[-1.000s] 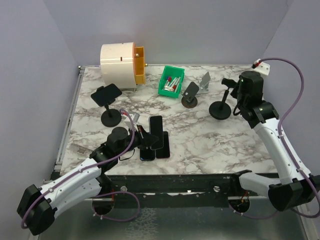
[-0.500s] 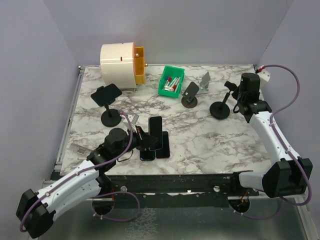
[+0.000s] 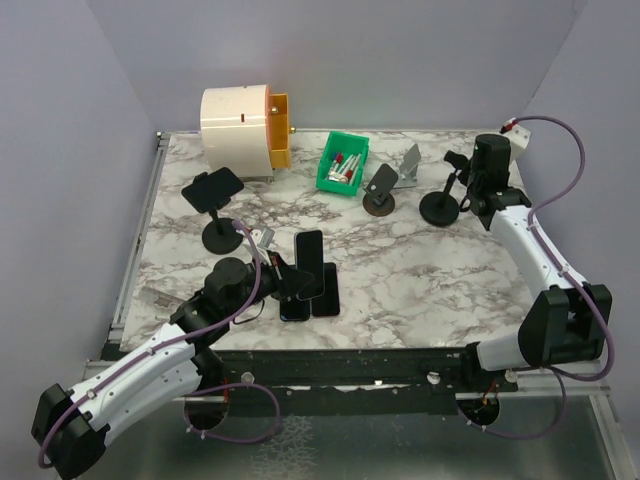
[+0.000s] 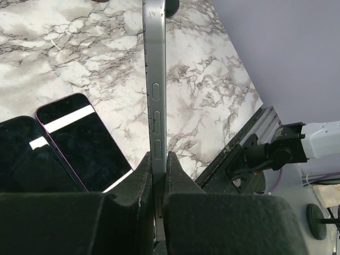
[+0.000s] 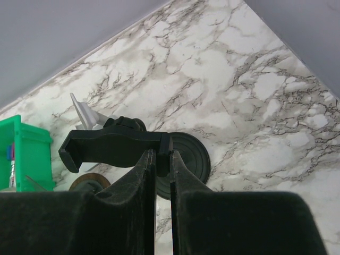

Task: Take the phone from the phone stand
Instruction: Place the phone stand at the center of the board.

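One slim phone (image 4: 154,79) above veined marble table (image 4: 79,42)

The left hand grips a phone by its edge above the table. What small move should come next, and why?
Probably lower the phone toward the bare marble table beside the two flat phones, then release. The left hand is shut on the phone's edge, the phone hangs apart from any stand, and the right hand only clamps an empty phone stand.
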You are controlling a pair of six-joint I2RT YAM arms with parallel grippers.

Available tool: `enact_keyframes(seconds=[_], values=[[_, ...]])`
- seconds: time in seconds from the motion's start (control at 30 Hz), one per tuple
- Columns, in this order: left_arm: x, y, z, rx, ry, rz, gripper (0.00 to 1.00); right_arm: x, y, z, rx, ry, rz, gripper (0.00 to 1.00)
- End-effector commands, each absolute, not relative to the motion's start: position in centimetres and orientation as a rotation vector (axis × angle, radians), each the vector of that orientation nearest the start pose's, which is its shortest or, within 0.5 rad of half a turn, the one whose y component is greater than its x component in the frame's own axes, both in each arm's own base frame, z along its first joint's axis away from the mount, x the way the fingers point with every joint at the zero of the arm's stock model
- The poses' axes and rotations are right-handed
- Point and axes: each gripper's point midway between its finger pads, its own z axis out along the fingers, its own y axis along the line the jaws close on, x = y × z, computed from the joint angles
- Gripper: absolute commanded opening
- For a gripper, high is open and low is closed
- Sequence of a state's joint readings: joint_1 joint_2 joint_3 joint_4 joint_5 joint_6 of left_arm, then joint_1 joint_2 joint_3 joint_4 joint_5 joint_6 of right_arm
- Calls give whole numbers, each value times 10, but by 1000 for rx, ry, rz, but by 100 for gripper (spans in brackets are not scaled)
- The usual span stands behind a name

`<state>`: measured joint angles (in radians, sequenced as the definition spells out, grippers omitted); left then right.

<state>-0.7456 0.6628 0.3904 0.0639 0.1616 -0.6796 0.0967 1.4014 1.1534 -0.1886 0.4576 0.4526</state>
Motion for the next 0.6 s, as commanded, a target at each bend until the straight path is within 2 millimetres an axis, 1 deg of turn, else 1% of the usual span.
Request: enact_keyframes(seconds=[0.0, 0.2, 0.3, 0.57], values=[[187, -239, 204, 183, 1847, -1137, 0, 455, -21, 285, 630, 1699, -57, 0], [187, -239, 204, 182, 1846, -1134, 0, 465, -21, 293, 620, 1705, -69, 0], [187, -238, 205, 182, 1839, -1135, 0, 469, -21, 292, 616, 1709, -71, 0], [188, -238, 204, 181, 1844, -1129, 0, 477, -17, 270, 617, 1763, -73, 0]])
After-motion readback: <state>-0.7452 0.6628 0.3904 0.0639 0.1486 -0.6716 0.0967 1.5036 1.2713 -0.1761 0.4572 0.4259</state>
